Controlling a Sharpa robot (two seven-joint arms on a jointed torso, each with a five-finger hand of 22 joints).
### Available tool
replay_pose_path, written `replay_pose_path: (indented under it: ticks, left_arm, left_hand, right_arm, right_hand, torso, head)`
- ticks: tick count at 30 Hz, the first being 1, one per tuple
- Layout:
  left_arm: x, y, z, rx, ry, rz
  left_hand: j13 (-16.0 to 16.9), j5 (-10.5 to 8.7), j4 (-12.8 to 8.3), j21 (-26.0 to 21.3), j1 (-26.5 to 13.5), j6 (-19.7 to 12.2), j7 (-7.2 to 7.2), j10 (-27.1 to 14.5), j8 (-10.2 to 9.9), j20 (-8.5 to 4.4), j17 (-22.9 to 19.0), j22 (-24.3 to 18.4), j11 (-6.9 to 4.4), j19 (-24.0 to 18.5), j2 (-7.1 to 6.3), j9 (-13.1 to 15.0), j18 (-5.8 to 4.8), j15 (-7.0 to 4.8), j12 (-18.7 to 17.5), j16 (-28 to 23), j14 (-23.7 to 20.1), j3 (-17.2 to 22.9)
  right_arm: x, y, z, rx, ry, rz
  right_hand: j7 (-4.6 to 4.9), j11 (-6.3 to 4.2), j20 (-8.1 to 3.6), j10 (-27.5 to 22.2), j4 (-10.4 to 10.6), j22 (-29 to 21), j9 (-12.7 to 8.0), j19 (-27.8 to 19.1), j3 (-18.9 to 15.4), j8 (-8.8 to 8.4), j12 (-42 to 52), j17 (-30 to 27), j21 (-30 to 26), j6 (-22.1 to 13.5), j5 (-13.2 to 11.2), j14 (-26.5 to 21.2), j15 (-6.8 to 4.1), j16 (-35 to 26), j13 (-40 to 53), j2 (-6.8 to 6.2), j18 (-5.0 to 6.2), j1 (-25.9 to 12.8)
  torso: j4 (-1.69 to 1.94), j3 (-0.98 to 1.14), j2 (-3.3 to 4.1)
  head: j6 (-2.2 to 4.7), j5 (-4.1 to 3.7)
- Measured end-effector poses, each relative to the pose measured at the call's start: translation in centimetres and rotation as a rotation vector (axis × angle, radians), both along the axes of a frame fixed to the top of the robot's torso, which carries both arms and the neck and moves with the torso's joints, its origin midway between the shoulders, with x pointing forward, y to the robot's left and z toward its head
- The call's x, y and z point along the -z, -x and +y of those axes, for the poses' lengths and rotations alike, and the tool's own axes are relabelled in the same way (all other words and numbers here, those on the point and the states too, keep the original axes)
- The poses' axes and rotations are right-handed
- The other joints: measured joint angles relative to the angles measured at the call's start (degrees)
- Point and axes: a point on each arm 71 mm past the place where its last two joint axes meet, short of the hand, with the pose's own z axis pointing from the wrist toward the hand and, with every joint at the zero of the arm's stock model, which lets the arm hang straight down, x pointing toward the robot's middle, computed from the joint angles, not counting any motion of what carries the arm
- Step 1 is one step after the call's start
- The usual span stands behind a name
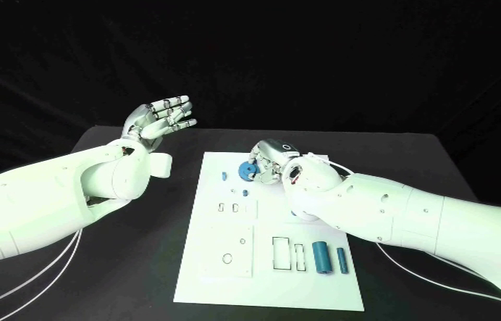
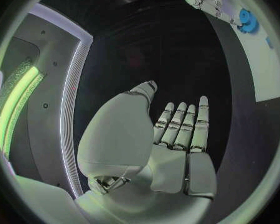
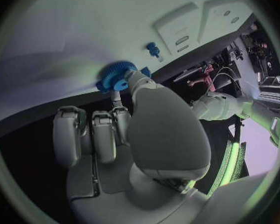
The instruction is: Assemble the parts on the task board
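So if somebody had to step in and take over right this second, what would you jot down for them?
Left hand: raised beside the task board, fingers apart, holding nothing.
Right hand: over the board's far end, gripping a blue gear.
Two blue cylinders lie on the board's near right part; a small blue peg stands near the gear.
Done: gear picked up, whether seated can't be told.
Left: seat the gear, then place the cylinders.

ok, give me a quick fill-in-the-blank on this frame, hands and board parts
1. The right hand holds a blue ____ at the far end of the task board.
2. The left hand is raised off the table, fingers apart, holding ____.
3. Two blue cylinders lie side by side near the board's ____ edge, by the robot.

Missing words: gear; nothing; near
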Motion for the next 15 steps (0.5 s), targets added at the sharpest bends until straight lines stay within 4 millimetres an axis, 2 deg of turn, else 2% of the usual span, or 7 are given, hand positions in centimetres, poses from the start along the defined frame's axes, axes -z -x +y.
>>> replay_pose_path:
  ticks: [6,8,12,13,15]
  left_arm:
    - [0.01,0.00,-0.05,0.003,0.001,0.001]
    - [0.01,0.00,-0.07,0.004,0.001,0.001]
    - [0.01,0.00,-0.08,0.006,0.002,0.001]
    - [0.01,0.00,-0.09,0.006,0.002,0.001]
    - [0.01,0.00,-0.11,0.007,0.002,0.002]
  left_hand:
    - [0.0,0.00,0.0,0.0,0.0,0.0,0.00,0.0,0.0,0.00,0.0,0.0,0.00,0.0,0.00,0.0,0.00,0.00,0.0,0.0,0.0,0.0]
    - [0.0,0.00,0.0,0.0,0.0,0.0,0.00,0.0,0.0,0.00,0.0,0.0,0.00,0.0,0.00,0.0,0.00,0.00,0.0,0.0,0.0,0.0]
    - [0.0,0.00,0.0,0.0,0.0,0.0,0.00,0.0,0.0,0.00,0.0,0.0,0.00,0.0,0.00,0.0,0.00,0.00,0.0,0.0,0.0,0.0]
    - [0.0,0.00,0.0,0.0,0.0,0.0,0.00,0.0,0.0,0.00,0.0,0.0,0.00,0.0,0.00,0.0,0.00,0.00,0.0,0.0,0.0,0.0]
    - [0.0,0.00,0.0,0.0,0.0,0.0,0.00,0.0,0.0,0.00,0.0,0.0,0.00,0.0,0.00,0.0,0.00,0.00,0.0,0.0,0.0,0.0]
  right_arm:
    - [0.17,-0.18,0.16,-0.001,0.004,-0.002]
    - [0.18,-0.24,0.16,-0.001,0.004,-0.003]
    - [0.23,-0.33,0.18,-0.002,0.005,-0.004]
    - [0.24,-0.36,0.15,-0.002,0.005,-0.004]
    - [0.25,-0.42,0.09,-0.001,0.005,-0.004]
  right_hand:
    - [-0.01,0.00,0.00,0.0,0.0,0.0,0.1,0.0,0.4,0.00,-0.3,0.0,-0.4,0.0,0.2,0.0,0.00,0.0,0.0,-0.30,0.01,-0.3]
    - [0.00,0.32,0.00,-0.3,0.0,0.0,0.0,0.0,0.8,0.00,-0.5,0.0,-0.4,0.0,0.2,0.0,0.00,0.0,0.0,-0.30,0.01,-0.3]
    - [0.61,0.91,0.23,-1.4,0.0,0.0,-0.2,-0.2,1.5,-0.94,-1.6,0.0,-0.9,-1.7,0.4,0.0,0.01,0.0,0.0,-1.35,0.03,-1.4]
    - [0.96,1.31,0.53,-1.8,0.1,0.0,-0.6,-0.5,1.4,-1.73,-2.1,0.0,-1.4,-2.9,0.5,0.0,0.44,0.0,0.0,-2.20,0.04,-2.7]
    - [1.19,1.52,0.53,-2.0,0.2,0.0,-0.9,-0.5,0.4,-2.29,-2.3,0.0,-1.4,-3.7,-0.3,0.0,0.65,0.0,0.0,-2.45,0.04,-4.2]
  torso:
    - [-0.01,0.01,-0.01]
    - [-0.01,0.01,-0.02]
    - [-0.01,0.01,-0.04]
    - [-0.02,0.01,-0.05]
    - [-0.04,0.01,-0.06]
  head:
    - [-0.03,-0.03]
    - [0.00,-0.07]
    - [0.07,-0.10]
    - [0.09,-0.10]
    - [0.11,-0.10]
